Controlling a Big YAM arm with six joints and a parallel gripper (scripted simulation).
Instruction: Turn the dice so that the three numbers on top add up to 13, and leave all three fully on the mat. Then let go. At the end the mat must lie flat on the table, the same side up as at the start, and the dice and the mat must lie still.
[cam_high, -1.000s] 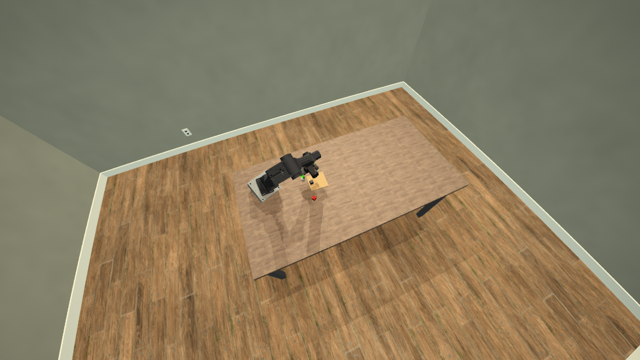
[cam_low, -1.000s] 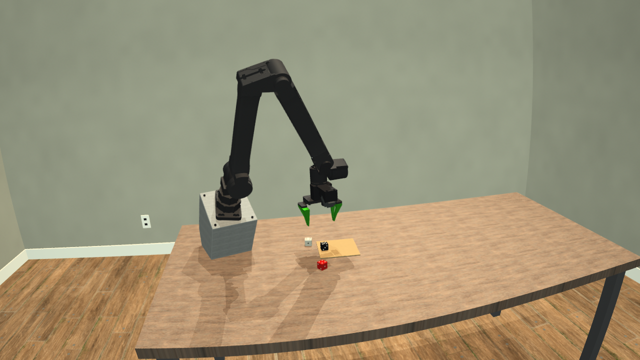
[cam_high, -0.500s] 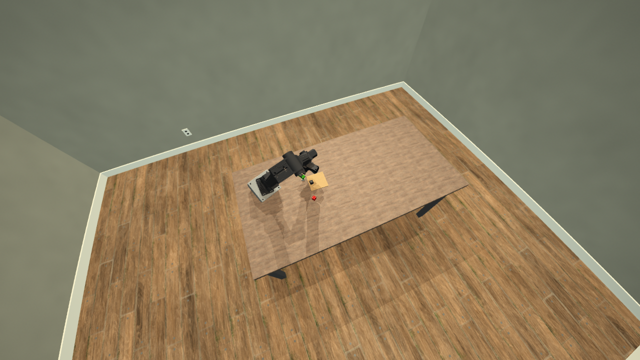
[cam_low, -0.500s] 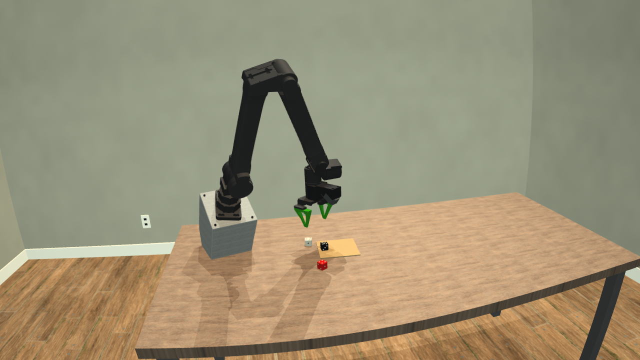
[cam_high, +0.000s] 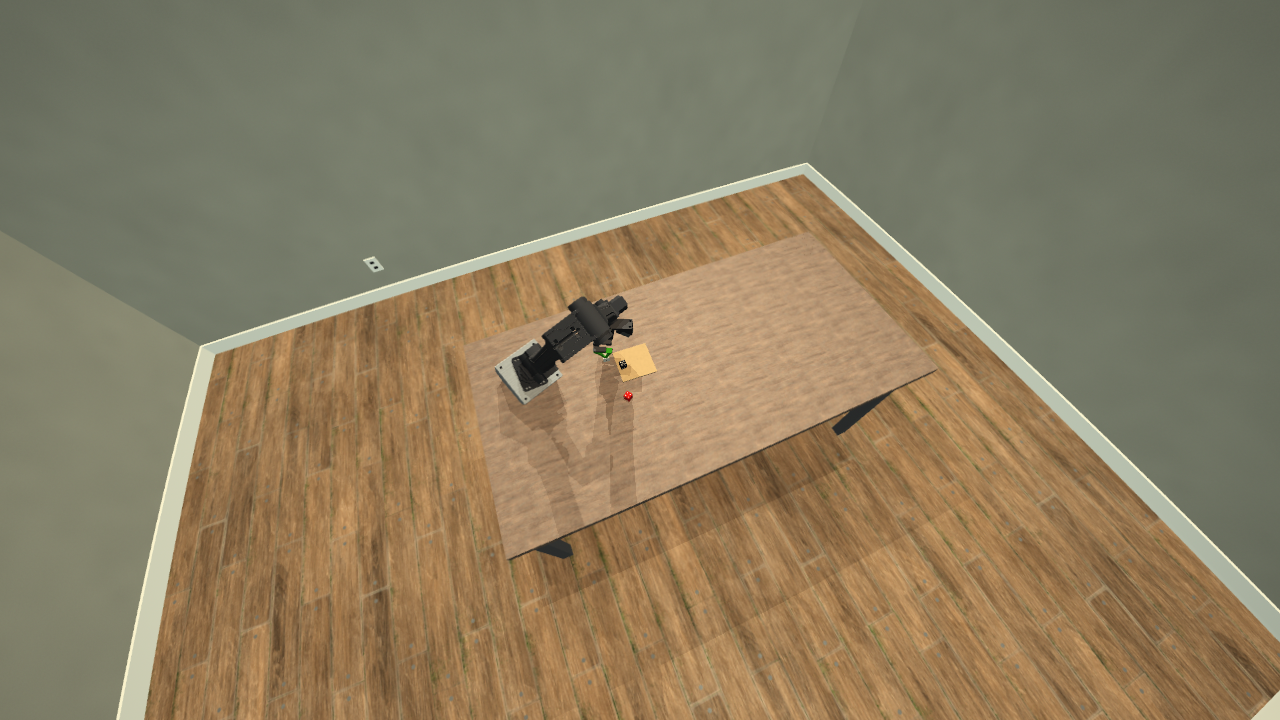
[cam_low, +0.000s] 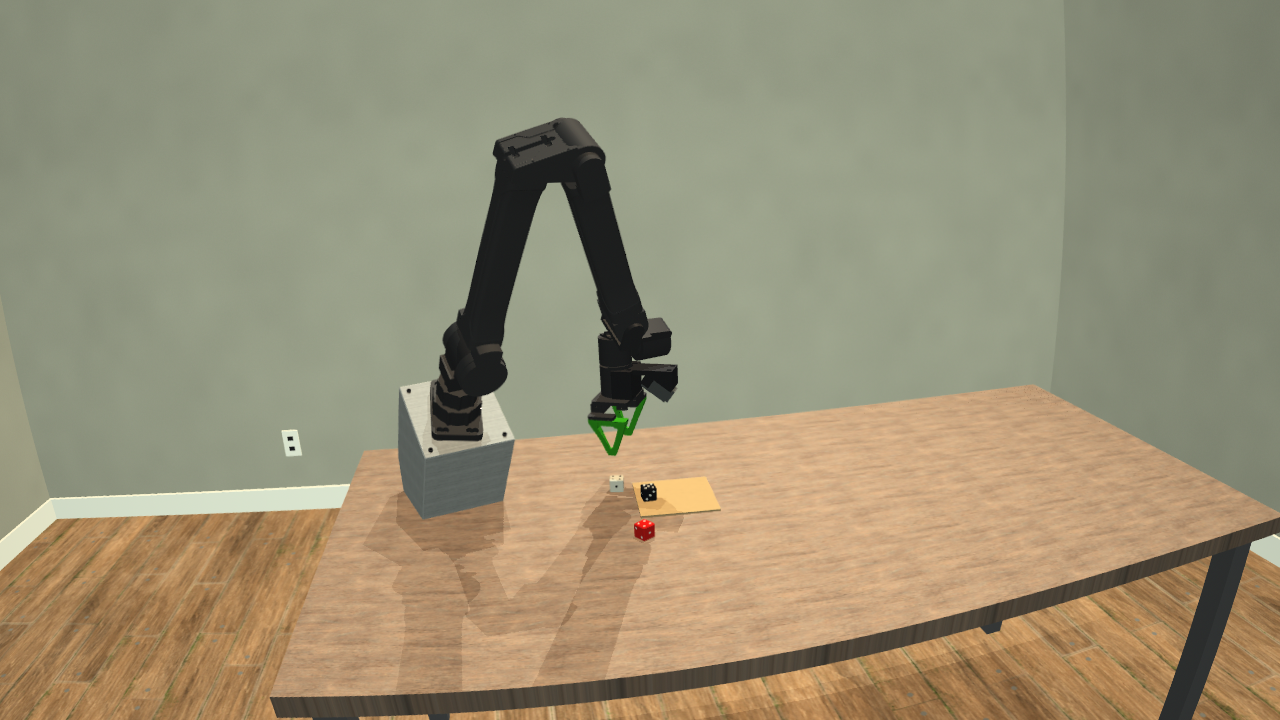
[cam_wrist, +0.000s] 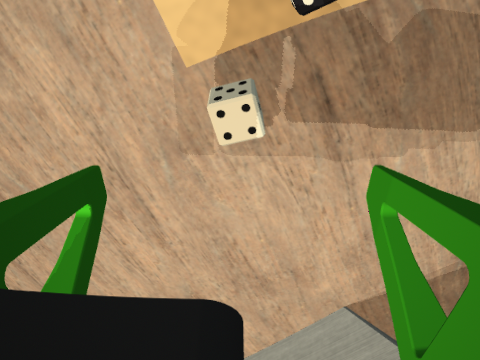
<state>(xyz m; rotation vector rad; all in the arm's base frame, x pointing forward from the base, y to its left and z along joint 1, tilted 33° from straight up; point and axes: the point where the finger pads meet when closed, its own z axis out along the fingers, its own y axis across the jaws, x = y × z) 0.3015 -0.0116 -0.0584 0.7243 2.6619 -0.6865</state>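
Observation:
A cream die (cam_low: 616, 483) sits on the bare table just left of the mat, four up in the wrist view (cam_wrist: 235, 112). A red die (cam_low: 643, 530) sits on the table in front of the mat. My gripper (cam_low: 615, 434) hangs open and empty above the cream die, its green fingers wide apart.
The arm's grey base block (cam_low: 454, 458) stands on the table to the left of the dice. The table's front edge (cam_low: 760, 653) is well away from the mat.

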